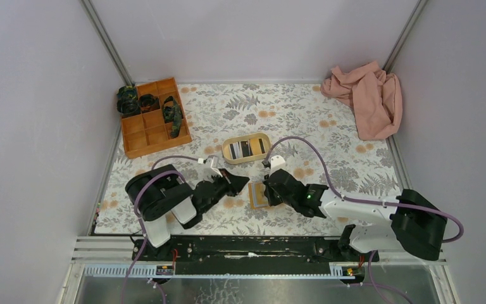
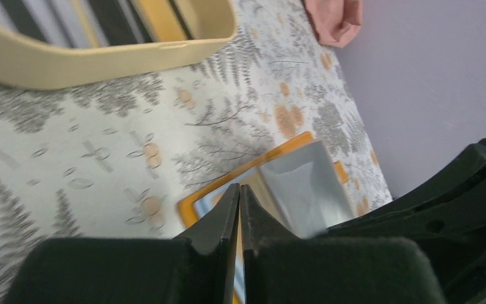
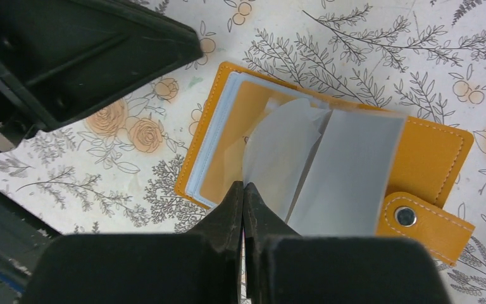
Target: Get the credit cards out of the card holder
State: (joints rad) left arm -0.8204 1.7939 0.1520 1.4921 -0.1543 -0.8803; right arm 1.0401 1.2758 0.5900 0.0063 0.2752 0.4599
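The card holder (image 3: 433, 152) lies open on the floral cloth, orange with a light blue inner edge, clear plastic sleeves (image 3: 348, 171) fanned up and a snap tab (image 3: 417, 218) at its right. My right gripper (image 3: 243, 188) is shut, its tips meeting at the near edge of one curled sleeve; whether it pinches that sleeve I cannot tell. My left gripper (image 2: 239, 190) is shut too, its tips just by the holder's (image 2: 193, 204) orange corner. From above, the holder (image 1: 257, 201) sits between the left gripper (image 1: 245, 182) and the right gripper (image 1: 267, 189). Striped credit cards (image 1: 247, 149) lie in a tray.
The beige oval tray (image 1: 229, 155) stands just beyond the grippers. An orange compartment box (image 1: 140, 134) with dark rolled items sits at the back left. A pink cloth (image 1: 367, 98) is bunched in the back right corner. Grey walls close in both sides.
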